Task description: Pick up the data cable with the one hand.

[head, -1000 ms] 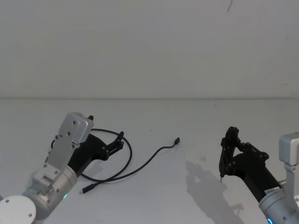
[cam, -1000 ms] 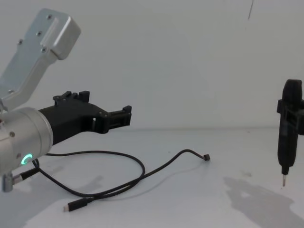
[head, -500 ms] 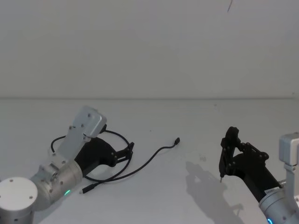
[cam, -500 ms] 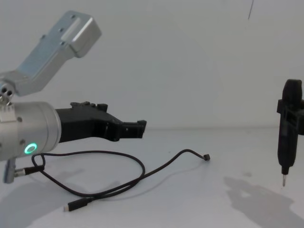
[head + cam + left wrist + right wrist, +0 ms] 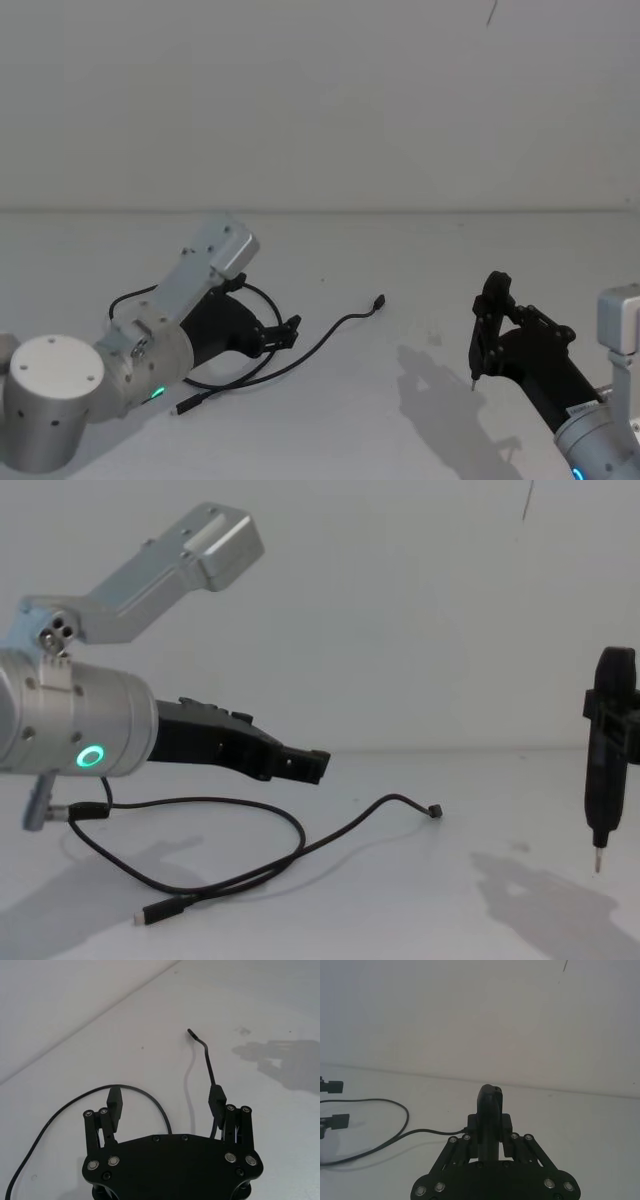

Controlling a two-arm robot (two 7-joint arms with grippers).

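Jaws: those of the left gripper [image 5: 165,1105] stand wide apart and grip nothing; those of the right gripper [image 5: 488,335] are closed round a black pen-shaped tool [image 5: 605,750]
Task's thing: the data cable [image 5: 322,344] lies slack on the white table [image 5: 420,250], looped on the robot's left, with one plug [image 5: 379,301] out toward the middle and the other plug [image 5: 186,405] near the robot
Left gripper, place: held above the table over the cable's loop, pointing forward and toward the middle; the chest view shows clear air between it and the cord
Cable against fingers: in the left wrist view one strand curves in between the fingers [image 5: 114,1105], and the strand leading to the far plug passes behind the other finger
Change: over the last second the left arm has swung forward and inward and sunk lower; the cable has kept its shape and place
Right arm: unmoved, parked at the right with the tool's tip above the table
Meaning for the task: judged an approach under way, no grasp yet; what is left is to go down and close on a strand
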